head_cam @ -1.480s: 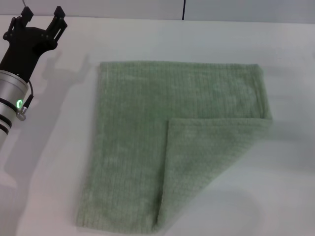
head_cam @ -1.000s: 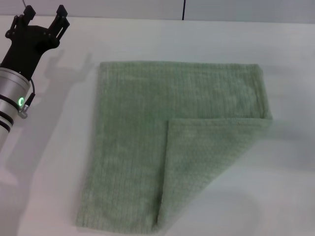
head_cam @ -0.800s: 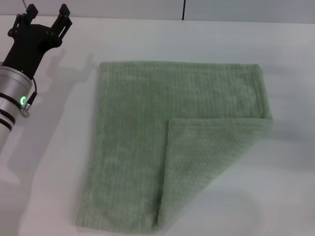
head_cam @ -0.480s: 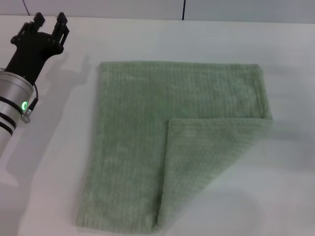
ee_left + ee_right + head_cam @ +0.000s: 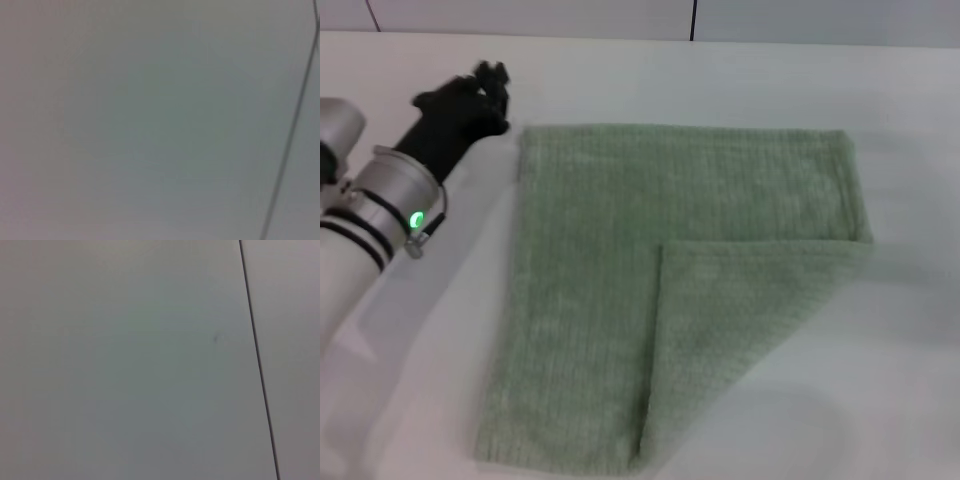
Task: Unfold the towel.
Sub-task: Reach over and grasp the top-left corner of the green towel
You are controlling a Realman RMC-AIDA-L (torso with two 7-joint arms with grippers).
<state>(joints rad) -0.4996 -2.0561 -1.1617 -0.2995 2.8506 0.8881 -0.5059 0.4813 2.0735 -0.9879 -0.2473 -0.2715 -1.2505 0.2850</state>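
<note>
The towel (image 5: 610, 230) lies flat on the white table (image 5: 880, 400) in the head view, a pale sage-green square. Its near right corner is folded over onto the cloth as a triangular flap (image 5: 740, 310), whose point reaches the middle of the towel. My left gripper (image 5: 485, 85) hovers just beside the towel's far left corner, black and blurred by motion. It holds nothing that I can see. Neither the right arm nor its gripper shows in any view. Both wrist views show only a plain grey surface crossed by a thin dark line.
The white table extends on all sides of the towel. A grey wall (image 5: 620, 15) with a dark vertical seam (image 5: 693, 18) runs along the table's far edge. My left arm's silver forearm (image 5: 370, 230) crosses the table's left side.
My left gripper has swung right and nearer, from the far left of the table to just beside the towel's far left corner. The towel has not moved.
</note>
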